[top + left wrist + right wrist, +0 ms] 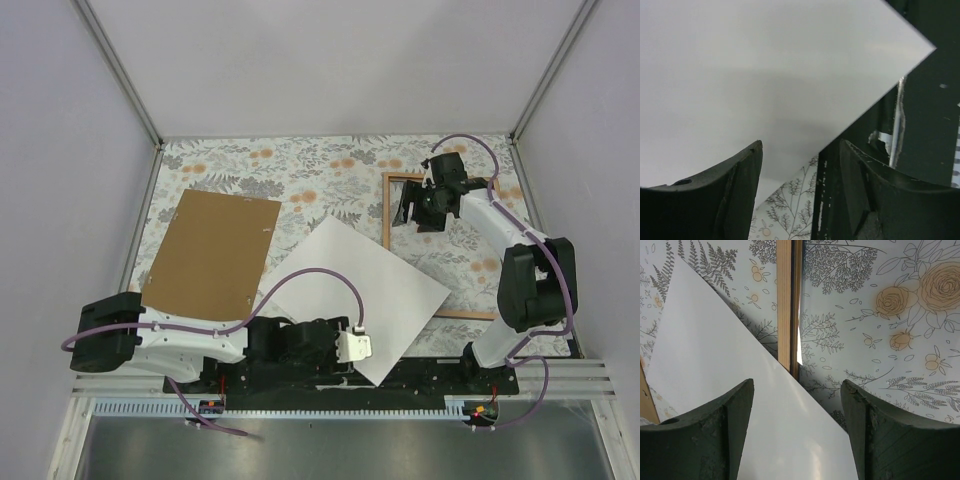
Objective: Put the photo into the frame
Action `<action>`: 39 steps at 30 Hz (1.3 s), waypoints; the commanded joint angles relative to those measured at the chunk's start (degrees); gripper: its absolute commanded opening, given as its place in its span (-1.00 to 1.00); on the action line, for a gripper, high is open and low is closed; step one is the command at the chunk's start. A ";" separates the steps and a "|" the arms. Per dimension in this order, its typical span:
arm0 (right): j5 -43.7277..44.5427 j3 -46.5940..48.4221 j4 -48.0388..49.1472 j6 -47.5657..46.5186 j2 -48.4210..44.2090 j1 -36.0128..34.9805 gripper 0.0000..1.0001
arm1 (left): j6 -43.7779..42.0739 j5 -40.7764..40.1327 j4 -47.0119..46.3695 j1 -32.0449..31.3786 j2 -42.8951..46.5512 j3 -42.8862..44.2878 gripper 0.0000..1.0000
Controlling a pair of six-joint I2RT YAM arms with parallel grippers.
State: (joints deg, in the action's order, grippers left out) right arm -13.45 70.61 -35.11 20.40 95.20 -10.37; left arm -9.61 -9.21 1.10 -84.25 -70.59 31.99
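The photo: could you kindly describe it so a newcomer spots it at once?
On the floral table, look between the brown backing panel and the wooden frame. The photo is the large skewed sheet there, plain white unlike either neighbour.

The top camera looked steeply down from above and behind the arms [190, 345], their bases along the bottom edge, taking in the whole table [320, 165]. Each wrist camera hung close above the table, looking down. All three shared the white photo [365, 290]; the right wrist view also caught the frame [785, 300] rail at upper centre.
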 commanded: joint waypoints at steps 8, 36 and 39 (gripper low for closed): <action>-0.34 0.58 0.92 -3.26 0.43 -0.35 0.56 | 22.30 1.23 10.40 5.12 -2.36 10.36 0.40; -18.89 -3.54 9.45 -11.53 9.04 -1.67 0.51 | 82.38 -16.19 20.78 28.34 13.63 -3.51 0.35; -19.33 -4.77 9.54 -11.61 9.30 -1.93 0.50 | 81.41 -14.61 19.03 30.28 13.63 -4.74 0.36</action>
State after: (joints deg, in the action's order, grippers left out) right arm -30.68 67.29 -26.89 10.24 103.94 -11.94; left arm 69.97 -22.57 22.11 -56.10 -57.74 28.91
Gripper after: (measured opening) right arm 0.753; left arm 0.675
